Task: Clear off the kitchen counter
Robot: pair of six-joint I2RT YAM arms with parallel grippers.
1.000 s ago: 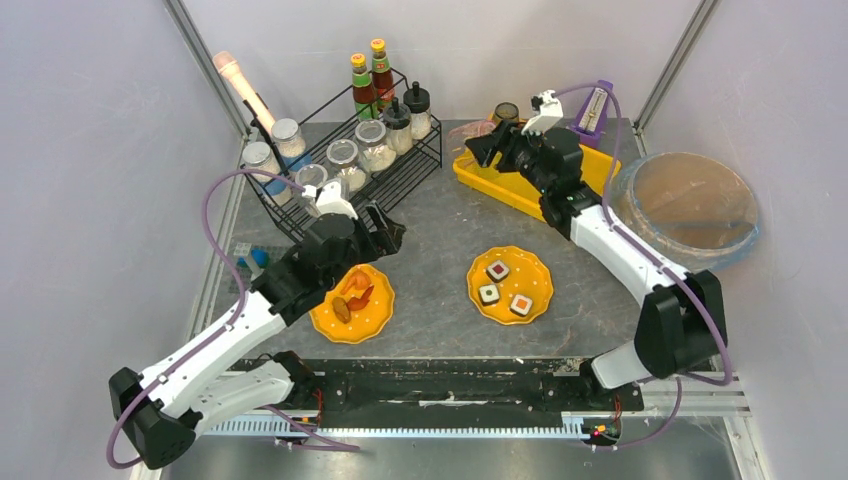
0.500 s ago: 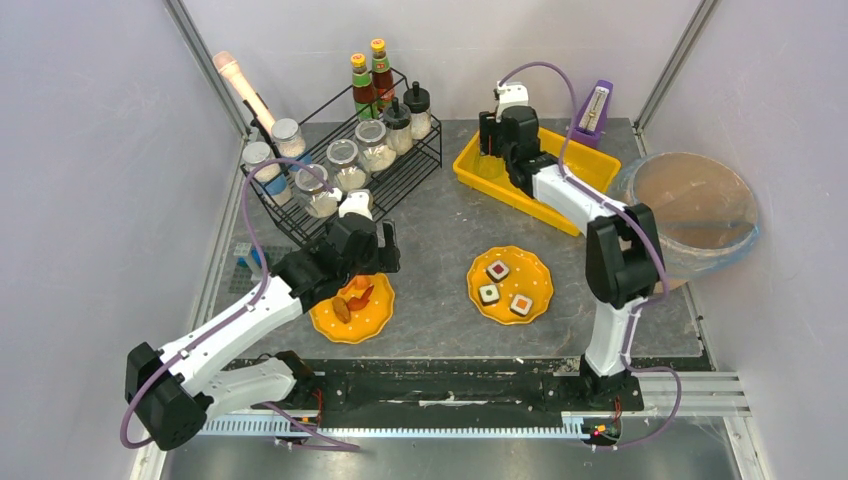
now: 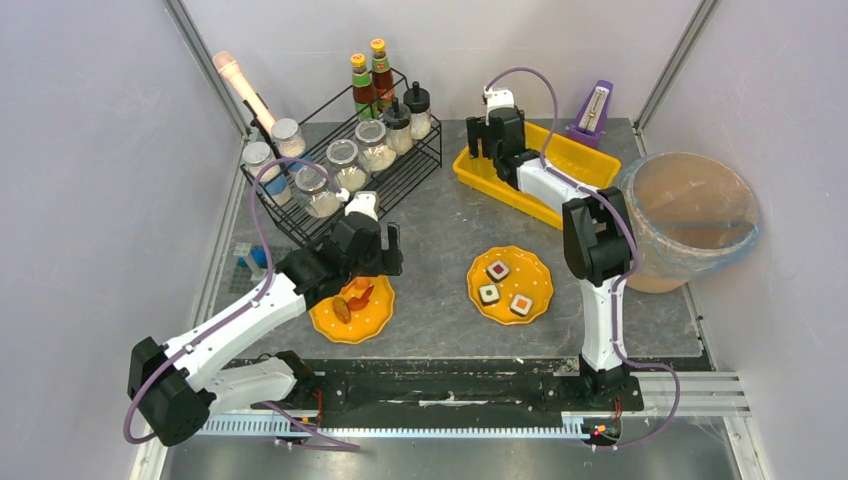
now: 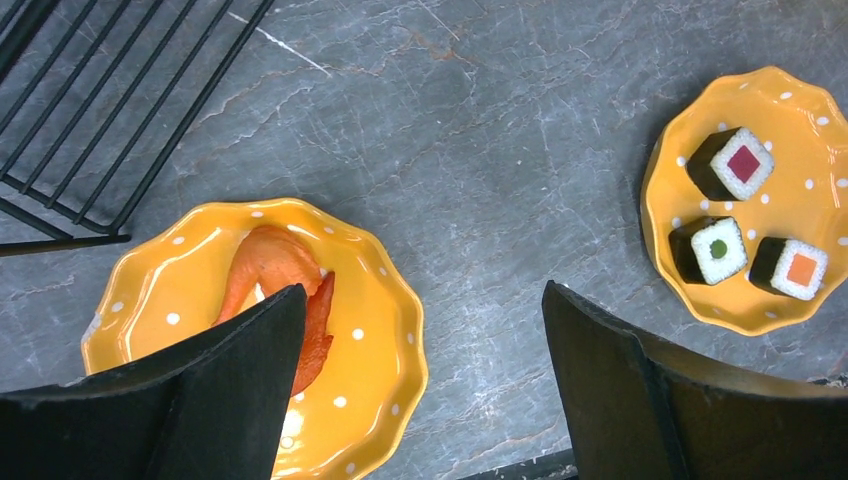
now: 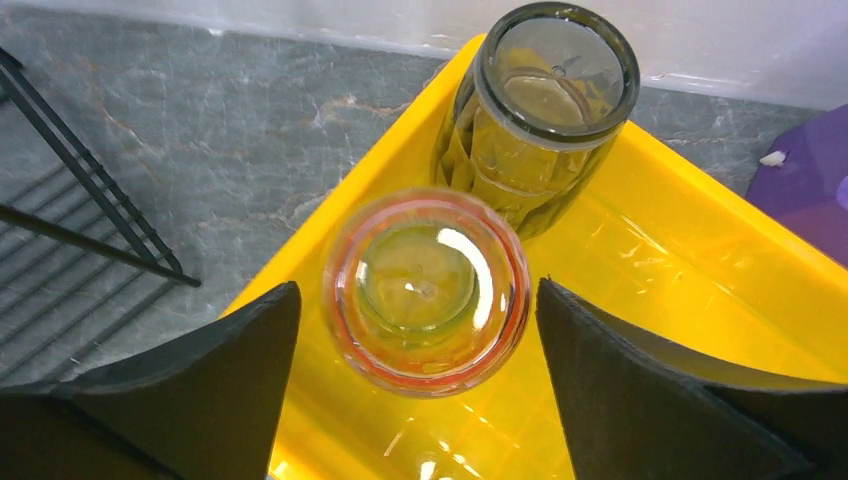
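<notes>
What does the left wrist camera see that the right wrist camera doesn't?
Only the left wrist view: an orange plate holding an orange-red food piece, and a second orange plate with three sushi rolls. Only the right wrist view: a yellow tray with a pink-tinted glass and a dark glass in it, plus a purple object. Both: the grey kitchen counter, part of a black wire rack, and open black fingers, of the left gripper and the right gripper.

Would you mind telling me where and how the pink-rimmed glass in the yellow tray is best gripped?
Probably by its upper wall, from straight above. The pink-rimmed glass stands upright in the yellow tray, and the open fingers of the right gripper flank it. The darker glass crowds its far side, so close across the free sides.
</notes>
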